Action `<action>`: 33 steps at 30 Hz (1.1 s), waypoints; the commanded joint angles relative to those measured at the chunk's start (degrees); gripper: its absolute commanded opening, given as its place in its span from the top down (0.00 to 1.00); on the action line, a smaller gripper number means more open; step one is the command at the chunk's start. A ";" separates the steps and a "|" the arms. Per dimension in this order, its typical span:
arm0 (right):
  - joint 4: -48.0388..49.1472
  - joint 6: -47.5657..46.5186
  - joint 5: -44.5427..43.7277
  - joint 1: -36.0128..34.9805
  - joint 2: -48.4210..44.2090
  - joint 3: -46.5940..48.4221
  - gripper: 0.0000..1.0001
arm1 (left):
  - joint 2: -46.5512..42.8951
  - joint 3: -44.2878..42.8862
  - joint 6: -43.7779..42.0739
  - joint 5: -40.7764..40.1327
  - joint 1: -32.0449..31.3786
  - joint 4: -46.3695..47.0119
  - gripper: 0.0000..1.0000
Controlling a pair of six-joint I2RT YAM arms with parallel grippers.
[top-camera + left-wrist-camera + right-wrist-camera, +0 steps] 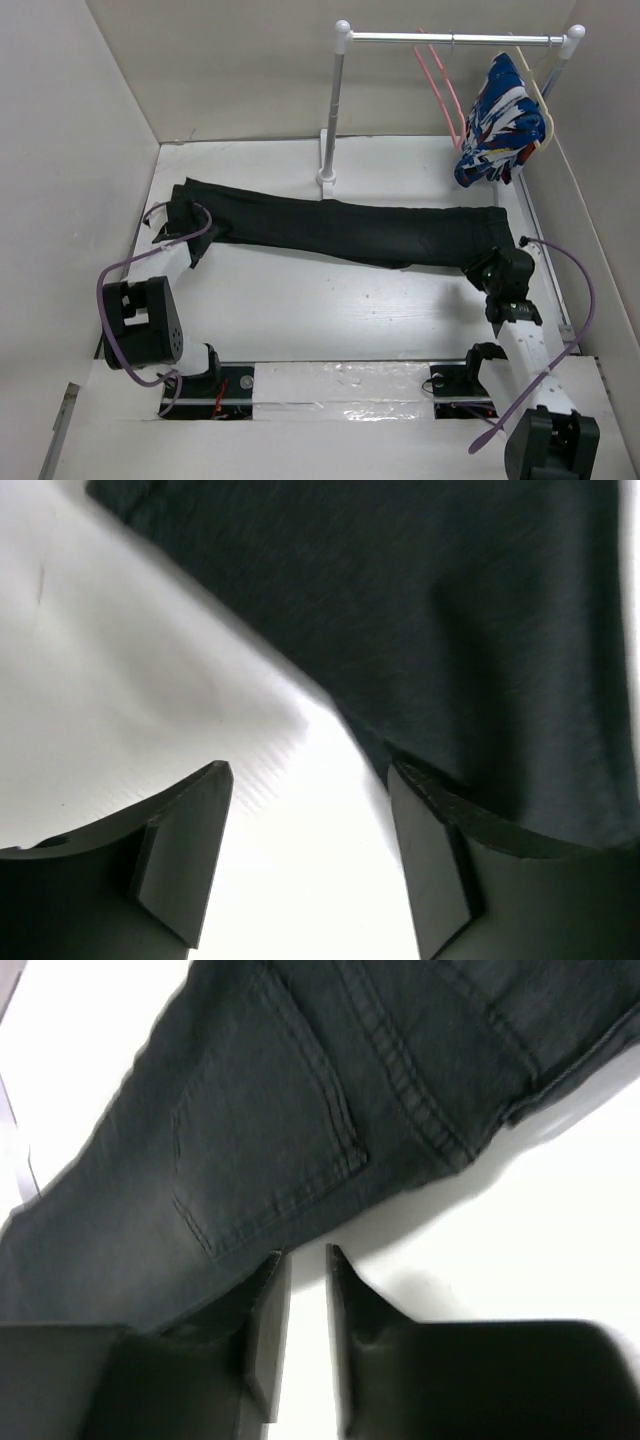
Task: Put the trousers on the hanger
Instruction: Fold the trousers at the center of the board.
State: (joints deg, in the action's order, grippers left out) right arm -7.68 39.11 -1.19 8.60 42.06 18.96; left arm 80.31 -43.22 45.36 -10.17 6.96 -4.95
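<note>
Where both jaws hover: trousers (330, 228), flat on table (330, 310).

White table (300, 310): black trousers (340, 228) laid flat across it; rail stand foot (326, 178) behind them.

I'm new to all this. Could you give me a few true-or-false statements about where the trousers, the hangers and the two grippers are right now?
1. The trousers lie stretched across the table. True.
2. The pink hanger lies on the table beside the trousers. False: it hangs from the rail.
3. The left gripper has its jaws spread apart. True.
4. The patterned garment is draped over the pink hanger. False: it hangs on a cream hanger.
5. The right gripper is wide open. False: its fingers are nearly together, at the trousers' edge.
</note>
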 commanded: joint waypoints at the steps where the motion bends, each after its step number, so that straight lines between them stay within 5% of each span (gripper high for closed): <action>1: 4.69 -2.72 5.84 0.63 -3.13 -2.26 0.61 | 2.81 0.16 3.24 1.48 0.86 4.51 0.37; 2: 4.35 -3.34 5.94 1.50 -3.04 -2.52 0.44 | 3.79 -0.11 3.24 1.30 0.86 4.60 0.36; 4: 4.43 -4.65 6.46 2.82 -1.82 -2.61 0.35 | 6.07 -1.42 3.50 1.12 0.86 4.60 0.36; 16: 14.61 -4.05 16.74 12.75 11.54 -4.81 0.29 | 12.76 -3.80 4.73 -0.11 0.86 7.76 0.38; 21: 17.44 -1.76 16.22 13.46 20.66 -0.44 0.29 | 13.29 -3.80 5.44 -1.07 0.86 8.64 0.55; 27: 21.74 1.22 17.35 15.31 30.52 3.45 0.33 | 14.25 -5.47 4.38 -3.36 0.86 8.20 0.87; 31: 23.94 3.16 15.88 15.31 34.13 3.98 0.57 | 16.10 -7.40 3.94 -3.10 0.86 7.24 1.00; 33: 23.94 3.08 14.99 16.00 34.31 4.07 0.84 | 16.02 -7.49 3.77 -3.36 0.86 6.97 1.00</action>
State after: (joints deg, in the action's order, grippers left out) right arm 12.73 41.19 16.19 23.38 75.92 21.65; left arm 95.94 -49.04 49.95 -11.81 7.60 3.40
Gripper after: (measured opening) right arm 0.215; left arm 0.010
